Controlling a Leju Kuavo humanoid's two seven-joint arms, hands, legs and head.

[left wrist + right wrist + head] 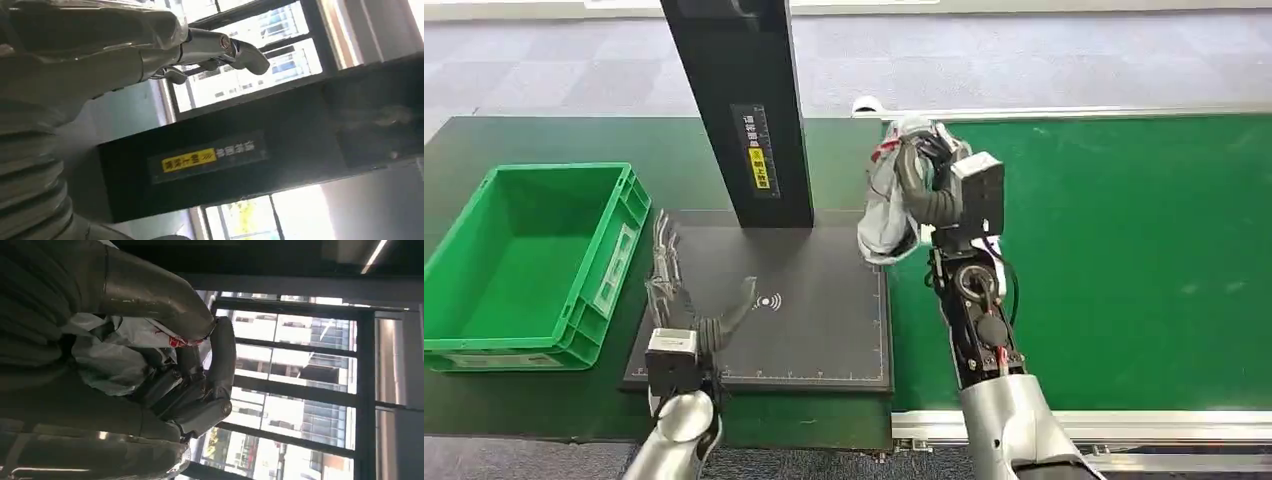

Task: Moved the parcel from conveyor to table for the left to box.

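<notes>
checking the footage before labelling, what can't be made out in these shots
- Print on the crumpled grey-white plastic parcel: head view, the right hand and its fingers cover it.
- Small text on the black post's yellow label: too small.
- Green plastic crate: near corner cut off by the edge.

1. The parcel (886, 205) is partly hidden by the fingers of the right hand (929, 180) gripping it.
2. The black column (742, 100) is cut off by the top edge.
3. The column label (757, 148) text is too small to read.

Dark table (544, 140) bears green crate (529, 265) and black scanner pad (814, 320).
</notes>
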